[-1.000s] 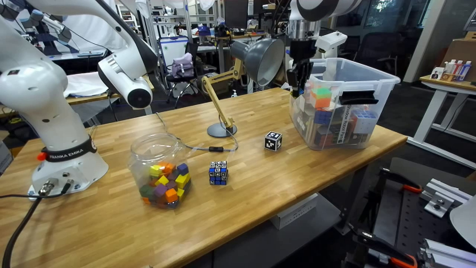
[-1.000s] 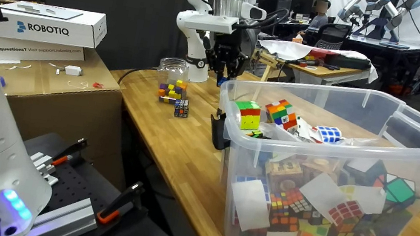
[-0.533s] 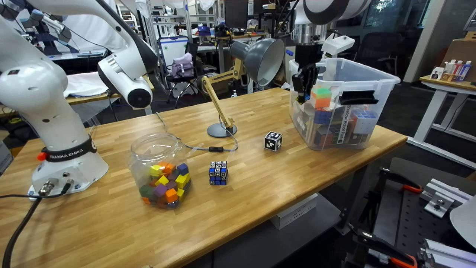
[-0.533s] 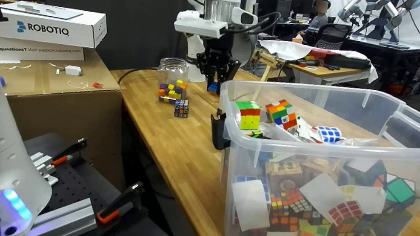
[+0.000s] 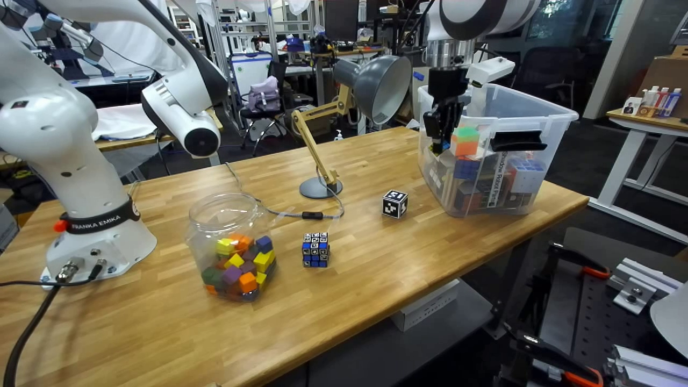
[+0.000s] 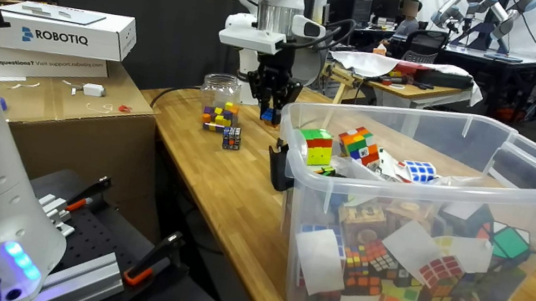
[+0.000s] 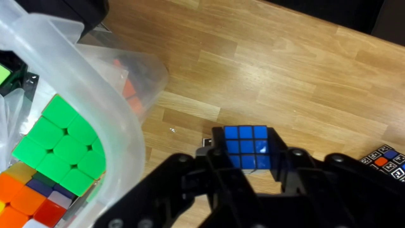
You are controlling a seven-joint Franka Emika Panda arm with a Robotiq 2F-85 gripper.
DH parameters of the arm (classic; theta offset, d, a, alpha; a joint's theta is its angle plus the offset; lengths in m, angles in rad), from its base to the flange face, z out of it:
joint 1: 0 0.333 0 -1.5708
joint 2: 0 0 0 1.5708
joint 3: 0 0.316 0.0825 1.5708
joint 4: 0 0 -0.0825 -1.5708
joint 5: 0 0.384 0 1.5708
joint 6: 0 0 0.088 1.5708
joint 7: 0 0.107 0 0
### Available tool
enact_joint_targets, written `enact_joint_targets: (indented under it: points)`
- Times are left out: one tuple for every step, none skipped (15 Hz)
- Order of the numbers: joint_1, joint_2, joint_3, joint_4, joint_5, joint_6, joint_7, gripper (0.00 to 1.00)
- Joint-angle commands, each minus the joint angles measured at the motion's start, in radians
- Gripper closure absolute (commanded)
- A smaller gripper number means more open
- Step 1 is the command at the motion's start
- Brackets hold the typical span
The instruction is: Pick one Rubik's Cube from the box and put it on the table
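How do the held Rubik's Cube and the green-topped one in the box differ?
In the wrist view, the held Rubik's Cube shows blue, the green-topped Rubik's Cube green. The held one is in the end effector, outside the box; the green-topped one lies inside and looks larger. Both faces are three-by-three grids.
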Motion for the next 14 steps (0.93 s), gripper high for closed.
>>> enact_joint_targets:
  points:
    - [-0.001,0.000,0.001,0.001,0.000,-0.002,0.000,0.67]
    - [-0.001,0.000,0.001,0.001,0.000,-0.002,0.000,0.92]
    - [-0.001,0.018,0.002,0.004,0.007,0.005,0.001,0.92]
    - [0.001,0.036,0.003,0.002,0.017,0.014,-0.006,0.92]
    - [0.001,0.050,0.004,-0.002,0.023,0.019,-0.008,0.92]
    - [0.002,0.068,0.007,-0.008,0.035,0.026,-0.016,0.92]
    - [0.002,0.087,0.011,-0.011,0.038,0.030,-0.016,0.92]
    - [0.003,0.105,0.016,-0.009,0.045,0.033,-0.017,0.92]
    - [0.002,0.127,0.018,-0.005,0.045,0.038,-0.017,0.92]
    - [0.001,0.146,0.020,-0.001,0.045,0.041,-0.019,0.92]
    - [0.000,0.162,0.022,-0.001,0.049,0.043,-0.024,0.92]
    - [-0.001,0.173,0.025,-0.002,0.053,0.043,-0.027,0.92]
    - [-0.002,0.179,0.028,-0.007,0.056,0.046,-0.029,0.92]
    - [-0.003,0.185,0.031,-0.009,0.063,0.048,-0.033,0.92]
